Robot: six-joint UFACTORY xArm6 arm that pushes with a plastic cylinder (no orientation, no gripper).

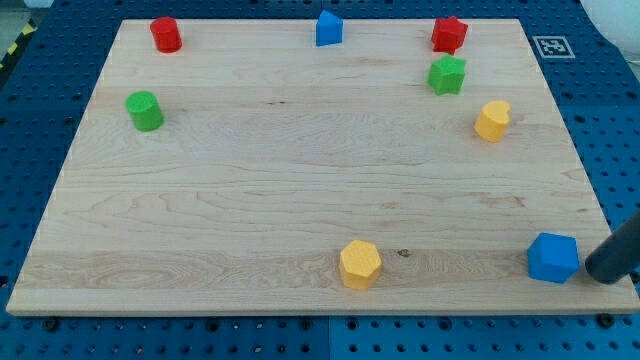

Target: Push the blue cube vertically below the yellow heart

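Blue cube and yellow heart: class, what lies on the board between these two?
Nothing: in the camera view, only bare wooden board separates the blue cube from the yellow heart. My tip sits just right of the cube.

Bright, even overhead light; blocks cast short soft shadows on the worktop (300, 180); sharp focus, slight glare top right.

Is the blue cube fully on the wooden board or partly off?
On. The blue cube sits inside the board's bottom-right corner; my tip is beside it.
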